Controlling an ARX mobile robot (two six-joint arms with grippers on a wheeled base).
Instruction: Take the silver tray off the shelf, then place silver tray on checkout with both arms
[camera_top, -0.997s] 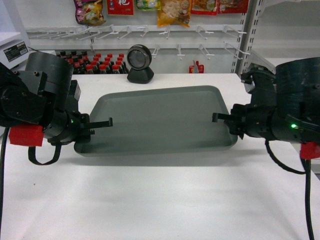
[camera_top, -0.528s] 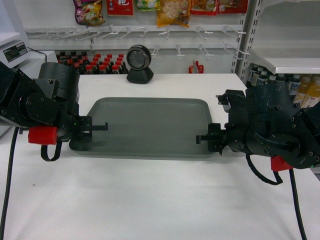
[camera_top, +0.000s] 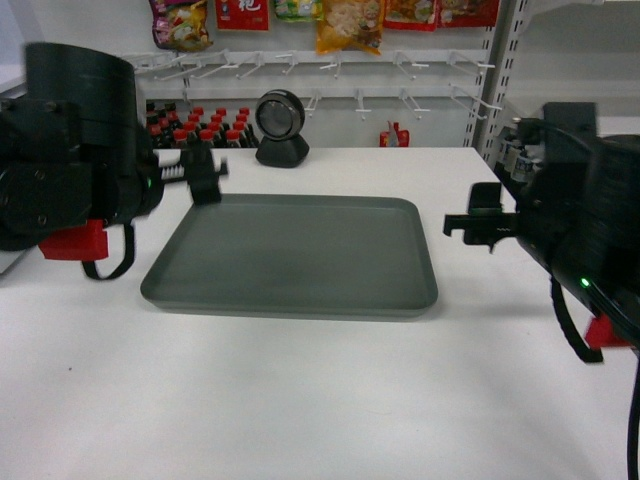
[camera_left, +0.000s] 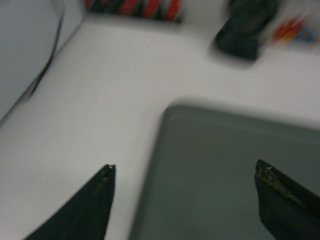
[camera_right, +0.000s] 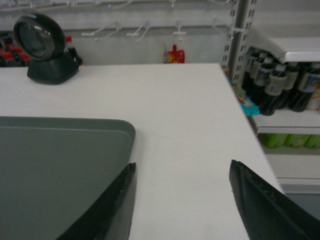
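The silver tray (camera_top: 290, 255) lies flat on the white checkout (camera_top: 300, 400), with nothing on it. My left gripper (camera_top: 205, 172) hangs open above the tray's far left corner and holds nothing. In the left wrist view, the left gripper (camera_left: 184, 169) has its two fingertips wide apart over the tray's left edge (camera_left: 230, 170). My right gripper (camera_top: 470, 225) is open, a little right of the tray's right rim and clear of it. In the right wrist view, the right gripper (camera_right: 182, 167) is over bare counter, with the tray's corner (camera_right: 60, 160) to the left.
A black dome scanner (camera_top: 280, 125) stands at the counter's back edge. Behind it are red-capped bottles (camera_top: 205, 135) and peg hooks with snack bags. A white shelf board (camera_right: 295, 47) over dark drink bottles (camera_right: 275, 90) stands past the counter's right edge.
The tray came down from its lifted position onto the counter. Both grippers let go of its ends. The left one rose and drew back, and the right one pulled away to the right.
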